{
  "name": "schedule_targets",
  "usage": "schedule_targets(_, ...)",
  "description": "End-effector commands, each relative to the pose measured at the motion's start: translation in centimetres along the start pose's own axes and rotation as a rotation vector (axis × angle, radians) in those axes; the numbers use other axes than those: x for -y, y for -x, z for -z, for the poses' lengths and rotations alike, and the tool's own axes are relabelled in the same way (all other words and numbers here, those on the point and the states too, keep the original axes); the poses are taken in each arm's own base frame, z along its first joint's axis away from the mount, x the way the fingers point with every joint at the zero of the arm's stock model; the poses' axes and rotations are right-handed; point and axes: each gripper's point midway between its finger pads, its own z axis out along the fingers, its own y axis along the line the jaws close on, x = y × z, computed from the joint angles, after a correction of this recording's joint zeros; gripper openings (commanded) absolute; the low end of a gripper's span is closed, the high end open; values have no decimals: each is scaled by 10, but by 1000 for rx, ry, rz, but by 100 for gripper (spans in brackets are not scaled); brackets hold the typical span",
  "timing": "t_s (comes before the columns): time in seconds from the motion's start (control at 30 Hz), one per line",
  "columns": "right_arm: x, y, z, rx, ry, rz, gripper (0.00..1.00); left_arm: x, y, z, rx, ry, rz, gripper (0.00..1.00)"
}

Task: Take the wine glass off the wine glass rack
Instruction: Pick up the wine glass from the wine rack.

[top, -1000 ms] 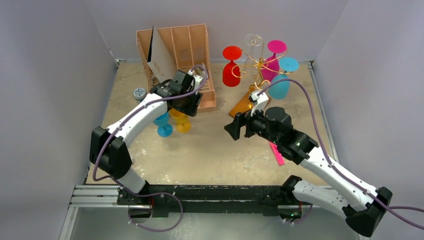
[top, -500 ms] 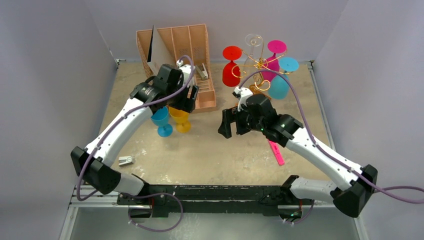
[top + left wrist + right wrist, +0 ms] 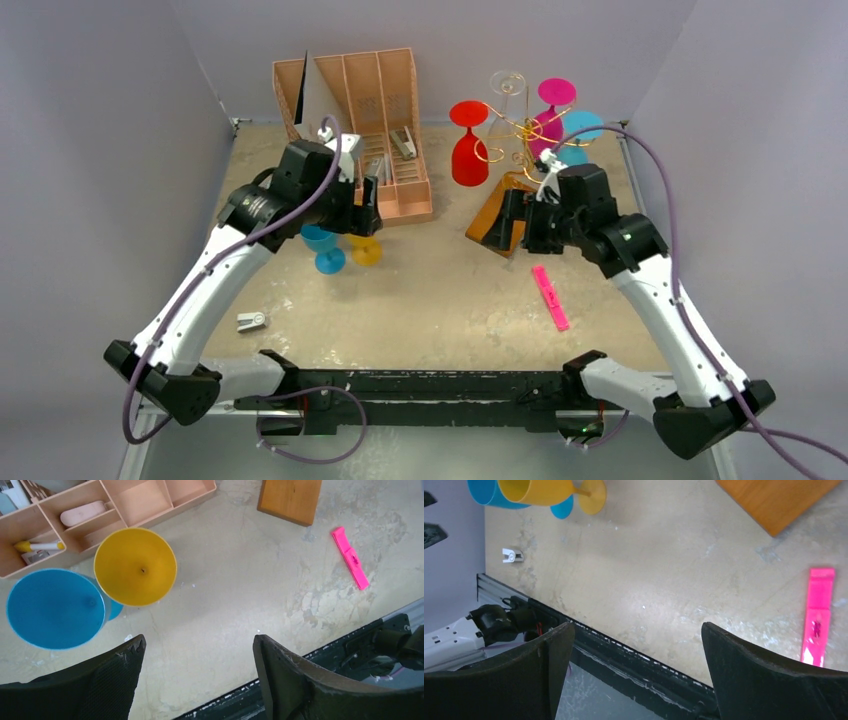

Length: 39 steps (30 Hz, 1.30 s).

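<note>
Your left claw (image 3: 195, 652) spread, leaving the yellow glass (image 3: 135, 566) on the tabletop (image 3: 440, 300); your right claw (image 3: 639, 632), spread empty, swung toward the rack (image 3: 490, 215).

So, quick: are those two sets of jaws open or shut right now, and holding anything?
Left gripper: open, holding nothing.
Right gripper: open, holding nothing.

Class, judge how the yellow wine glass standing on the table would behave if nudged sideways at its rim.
The yellow wine glass would probably tip easily: its wide bowl sits on a thin stem. It looks like opaque plastic, so likely light. It might knock the blue glass close beside it.
</note>
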Motion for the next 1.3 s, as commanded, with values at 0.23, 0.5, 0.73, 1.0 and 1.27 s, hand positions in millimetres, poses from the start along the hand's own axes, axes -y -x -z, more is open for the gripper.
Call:
schedule_targets(0.23, 21, -11, 32, 22, -57, -81, 99, 3, 4, 43, 111, -39, 4, 88)
schedule_targets(0.5, 70, -6, 32, 82, -243, -196, 99, 10, 3, 37, 99, -75, 25, 88)
schedule_targets(0.73, 110, 2, 44, 193, -337, -416, 97, 14, 3, 44, 118, -97, 40, 88)
schedule_targets(1.0, 154, 38, 62, 340, -419, -560, 91, 19, -1, 49, 126, -138, 25, 88)
schedule_targets(1.27, 146, 111, 59, 416, -213, -739, 91, 33, 3, 55, 181, -231, 14, 88)
